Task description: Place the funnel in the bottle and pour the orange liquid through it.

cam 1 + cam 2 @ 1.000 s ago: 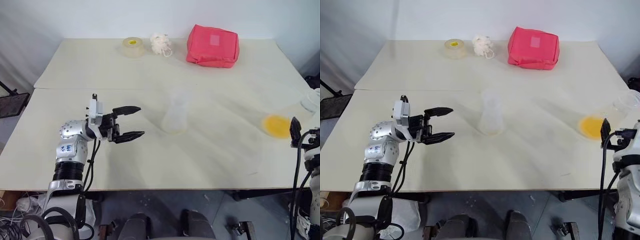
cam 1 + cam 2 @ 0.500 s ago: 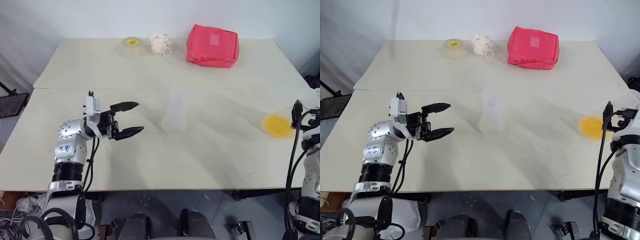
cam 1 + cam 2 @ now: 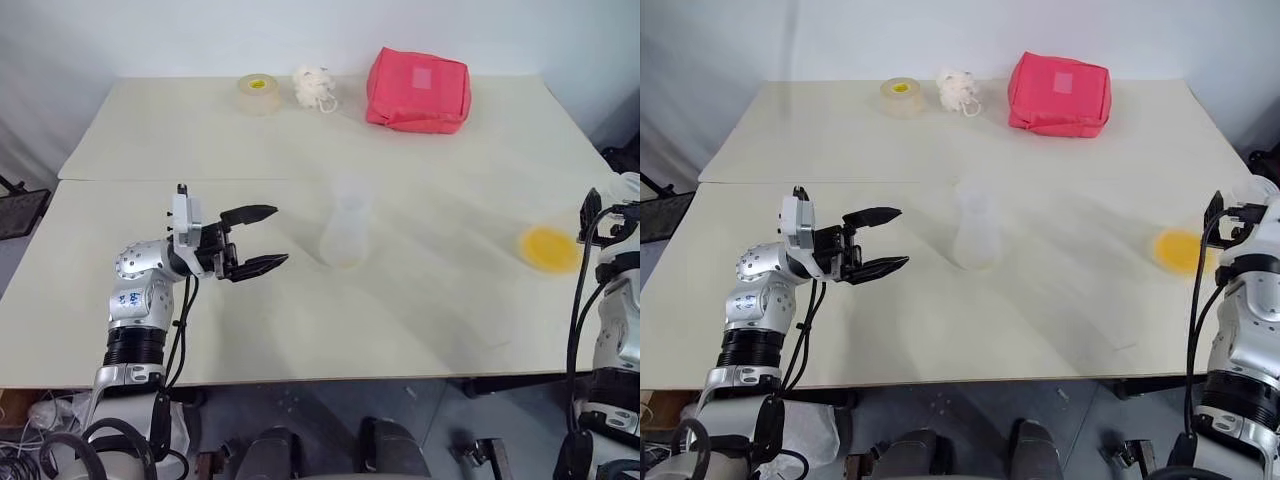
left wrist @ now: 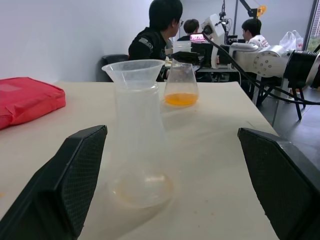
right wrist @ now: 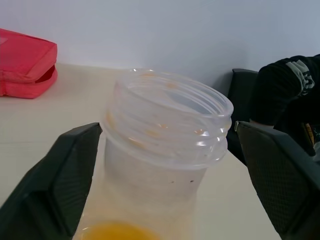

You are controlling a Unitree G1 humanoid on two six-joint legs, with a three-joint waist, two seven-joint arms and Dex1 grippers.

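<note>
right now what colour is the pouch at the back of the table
Pink-red, with a paler square patch on top. The pouch shows best in the right eye view.

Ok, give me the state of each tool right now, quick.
Left tool: open, empty, aimed at the bottle.
Right tool: open, fingers either side of the jar with the orange liquid, not gripping.
</note>
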